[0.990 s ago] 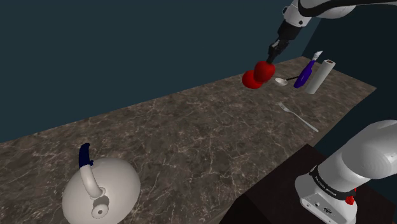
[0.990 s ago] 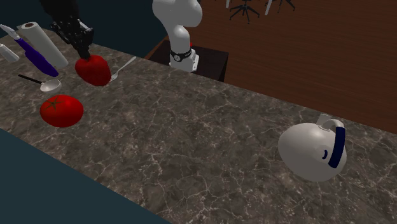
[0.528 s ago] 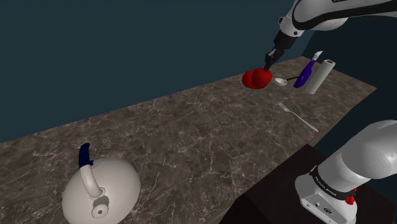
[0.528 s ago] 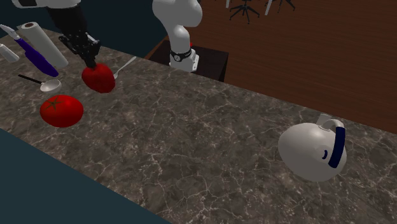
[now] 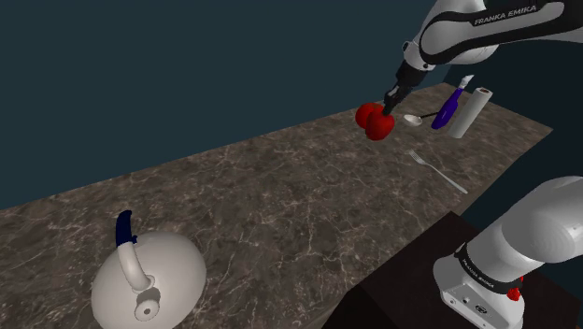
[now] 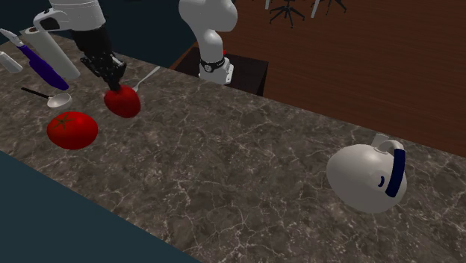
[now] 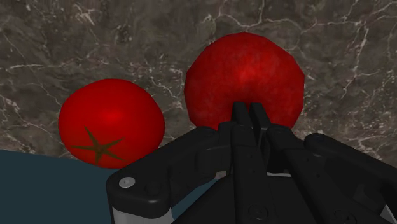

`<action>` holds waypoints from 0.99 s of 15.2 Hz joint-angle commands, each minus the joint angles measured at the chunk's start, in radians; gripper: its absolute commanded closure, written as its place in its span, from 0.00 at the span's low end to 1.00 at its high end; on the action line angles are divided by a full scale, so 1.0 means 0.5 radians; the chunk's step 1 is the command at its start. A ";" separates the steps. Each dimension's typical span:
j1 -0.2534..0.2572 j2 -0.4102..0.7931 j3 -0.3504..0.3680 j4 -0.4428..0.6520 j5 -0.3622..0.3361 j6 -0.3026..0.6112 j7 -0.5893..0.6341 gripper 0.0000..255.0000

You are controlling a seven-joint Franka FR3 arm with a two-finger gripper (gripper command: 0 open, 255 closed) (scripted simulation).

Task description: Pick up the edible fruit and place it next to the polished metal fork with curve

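Observation:
My gripper (image 6: 113, 77) is shut on the top of a red apple (image 6: 122, 101), which hangs just over the marbled counter (image 6: 224, 157). In the wrist view the fingers (image 7: 242, 121) meet against the apple (image 7: 245, 79). A red tomato (image 7: 111, 121) with a star-shaped calyx lies on the counter beside it, toward the far edge (image 6: 72, 129). The curved metal fork (image 6: 145, 80) lies close behind the apple, toward the stand. In the shoulder view the apple (image 5: 380, 126) partly covers the tomato (image 5: 363, 114), under the gripper (image 5: 391, 98), and the fork (image 5: 437, 171) lies nearer the stand.
A white kettle (image 5: 148, 276) with a blue handle lies at the counter's other end (image 6: 368, 178). A spoon (image 6: 56, 99), a purple-handled tool (image 6: 41, 66) and a white roll (image 6: 48, 51) sit near the tomato. The stand (image 5: 420, 280) adjoins the counter.
The gripper has carried the apple down and away from the tomato, to the second exterior view's right, closer to the fork. Nothing else moved.

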 commanded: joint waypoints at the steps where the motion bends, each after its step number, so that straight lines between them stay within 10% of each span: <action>1: 0.000 0.022 -0.004 -0.039 0.003 0.062 -0.008 1.00; 15: 0.008 0.136 -0.016 -0.183 0.025 0.320 -0.035 1.00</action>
